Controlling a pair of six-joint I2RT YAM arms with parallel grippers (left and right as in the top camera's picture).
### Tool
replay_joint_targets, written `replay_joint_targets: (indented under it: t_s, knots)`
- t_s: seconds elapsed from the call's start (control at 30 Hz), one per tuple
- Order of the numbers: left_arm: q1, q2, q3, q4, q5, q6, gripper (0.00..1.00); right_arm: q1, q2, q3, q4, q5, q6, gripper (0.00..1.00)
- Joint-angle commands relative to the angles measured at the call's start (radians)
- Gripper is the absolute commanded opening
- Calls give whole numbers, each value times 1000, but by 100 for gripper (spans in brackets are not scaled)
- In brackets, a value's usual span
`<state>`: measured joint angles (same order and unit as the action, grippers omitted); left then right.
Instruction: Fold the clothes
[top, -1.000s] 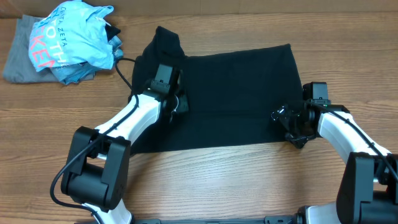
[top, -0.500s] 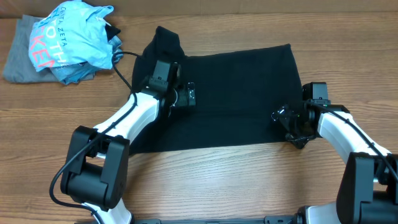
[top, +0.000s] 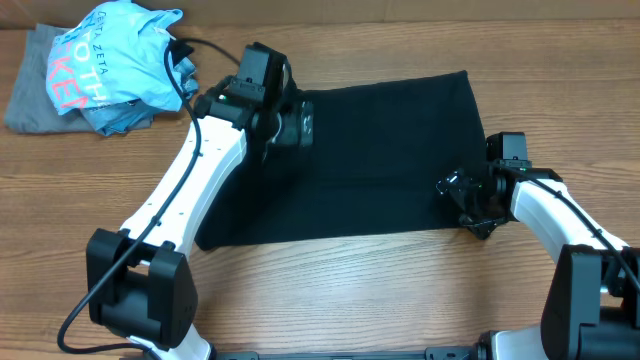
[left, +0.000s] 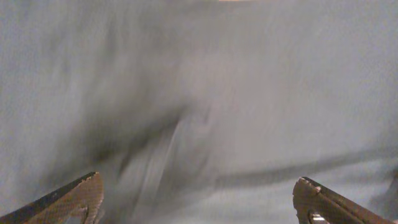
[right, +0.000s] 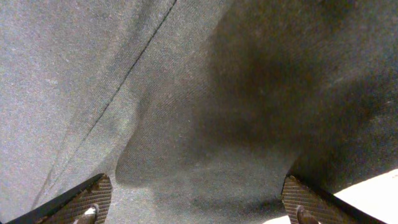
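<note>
Your black T-shirt (top: 390, 160) lies spread out on the wooden table (top: 330, 290) as a broad, roughly rectangular dark sheet. Its long edges run left to right, and a narrower piece of cloth juts out at its far left corner.

Your left gripper (top: 300, 125) sits over the shirt's far left part, just inside that jutting piece, with the white arm reaching in across the shirt's left edge. In the left wrist view the two fingers (left: 74, 196) stand wide apart at the bottom corners, and only dark fabric fills the space ahead of them. That view is smeared, so you cannot tell from it whether the tips touch the cloth or hang just above it.

Your right gripper (top: 455, 195) is at the shirt's right edge, close to its near right corner, pointing inward over the fabric. In the right wrist view its fingers (right: 81, 199) are also spread wide. Under them the shirt shows a soft crease, and a stitched seam runs diagonally from the upper middle down to the left. A sliver of bare table shows at the shirt's edge in the lower right corner of that view.

Well off the shirt's far left corner, a crumpled light blue shirt (top: 115, 65) with pink lettering rests on top of a grey garment (top: 25, 95). A black cable (top: 185, 45) loops from the left arm near that pile.
</note>
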<state>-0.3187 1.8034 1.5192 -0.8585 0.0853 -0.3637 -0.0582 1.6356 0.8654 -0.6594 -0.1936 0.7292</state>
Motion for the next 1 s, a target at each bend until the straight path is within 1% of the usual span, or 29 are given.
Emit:
replay_joint_targets:
  t_s: [0.0, 0.1, 0.23, 0.3, 0.43, 0.63, 0.97]
  knots:
    - [4, 0, -9, -145, -7, -21, 100, 0, 5, -11, 2, 36, -3, 92]
    - [2, 20, -57, -200, -9, -16, 100, 0, 5, -11, 16, 35, -2, 92]
    - [2, 58, -146, -148, -48, 5, 100, 0, 5, -11, 18, 35, 1, 92]
    - [2, 80, -168, -126, -97, 5, 100, 0, 5, -11, 13, 35, 1, 92]
    - [2, 126, -170, -91, -196, 7, 100, 0, 5, -11, 8, 35, 1, 92]
    - [2, 191, -170, 1, -291, 89, 100, 0, 5, -11, 1, 35, 1, 92]
    - [6, 201, -169, 53, -412, 88, 100, 0, 5, -30, 9, 37, 1, 92]
